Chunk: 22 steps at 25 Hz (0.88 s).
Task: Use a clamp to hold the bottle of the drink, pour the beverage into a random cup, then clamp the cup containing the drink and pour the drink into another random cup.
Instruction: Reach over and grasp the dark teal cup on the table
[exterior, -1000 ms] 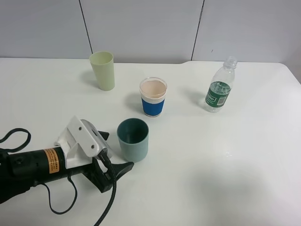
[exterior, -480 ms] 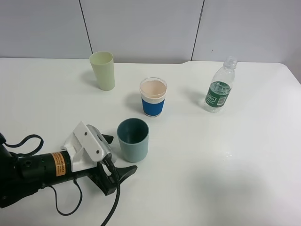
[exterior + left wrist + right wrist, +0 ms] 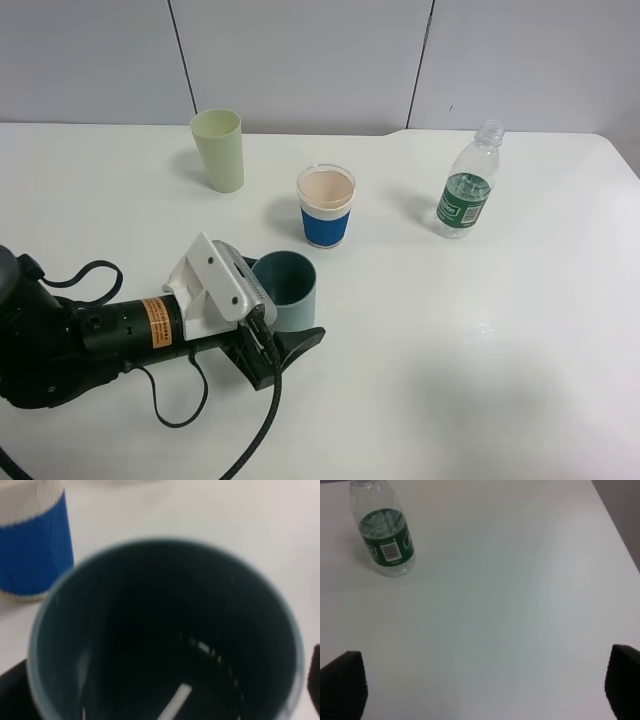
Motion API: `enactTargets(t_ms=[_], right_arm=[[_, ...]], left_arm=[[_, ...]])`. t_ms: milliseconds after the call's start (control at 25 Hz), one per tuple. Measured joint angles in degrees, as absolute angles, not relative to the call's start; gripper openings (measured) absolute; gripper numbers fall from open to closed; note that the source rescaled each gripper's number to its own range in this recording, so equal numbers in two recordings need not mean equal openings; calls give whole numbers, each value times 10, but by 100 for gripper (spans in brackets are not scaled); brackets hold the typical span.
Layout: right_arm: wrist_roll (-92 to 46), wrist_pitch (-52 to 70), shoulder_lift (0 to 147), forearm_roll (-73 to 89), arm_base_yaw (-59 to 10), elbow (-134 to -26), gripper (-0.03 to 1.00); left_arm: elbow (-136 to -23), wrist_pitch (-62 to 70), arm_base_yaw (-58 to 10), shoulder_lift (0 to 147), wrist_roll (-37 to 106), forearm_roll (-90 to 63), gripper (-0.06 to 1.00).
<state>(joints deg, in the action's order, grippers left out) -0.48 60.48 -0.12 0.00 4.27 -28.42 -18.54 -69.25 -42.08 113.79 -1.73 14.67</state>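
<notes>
Exterior high view, leftmost first: the tall, tapered pale yellow-green plastic tumbler (image 3: pixel 218 150) stands upright well beyond my left gripper (image 3: pixel 283 305), on its far side. That gripper is spread fully, its jaws straddling the short teal plastic cup (image 3: pixel 292 280) without squeezing it, as far as I can tell. The left wrist view shows glints deep inside the cup, so I judge it holds the drink, though I cannot be sure. Just past it sits the white paper cup with a blue ribbed sleeve (image 3: pixel 326 207). Well apart to the right, the clear plastic bottle with a green label (image 3: pixel 465 190) stands on the white desk (image 3: pixel 520 350). The first pour seems done; clamping the teal cup and tipping it into the tumbler remains. My right gripper (image 3: pixel 482 687) hangs wide, grasping nothing.
</notes>
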Motion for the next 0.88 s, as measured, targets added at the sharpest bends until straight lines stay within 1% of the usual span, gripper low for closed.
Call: enactTargets(t_ms=[320, 360, 440, 480, 520, 560, 600, 640, 880], right_arm=[[-5, 605, -1, 0, 43, -284, 88], [-5, 605, -1, 0, 43, -284, 88], [-5, 605, -1, 0, 43, -284, 88], [-5, 605, -1, 0, 43, -284, 88], [-5, 605, -1, 0, 43, -284, 88], [-5, 605, -1, 0, 43, -284, 88], [-5, 605, -1, 0, 43, -284, 88], [-5, 605, -1, 0, 43, -284, 88], [-5, 605, -1, 0, 43, -284, 88]], left_arm=[[-217, -694, -421, 1181, -17, 161, 100], [-218, -694, -421, 1185, -17, 162, 98], [-219, -694, -421, 1187, -17, 162, 88], [-219, -694, -421, 1187, -18, 162, 79], [-219, -694, -421, 1187, -18, 162, 67], [-219, -694, -421, 1187, -18, 161, 53], [-219, -694, -421, 1187, -18, 161, 29], [-219, -694, -421, 1187, -17, 160, 0], [-219, -694, -421, 1187, -17, 150, 1]])
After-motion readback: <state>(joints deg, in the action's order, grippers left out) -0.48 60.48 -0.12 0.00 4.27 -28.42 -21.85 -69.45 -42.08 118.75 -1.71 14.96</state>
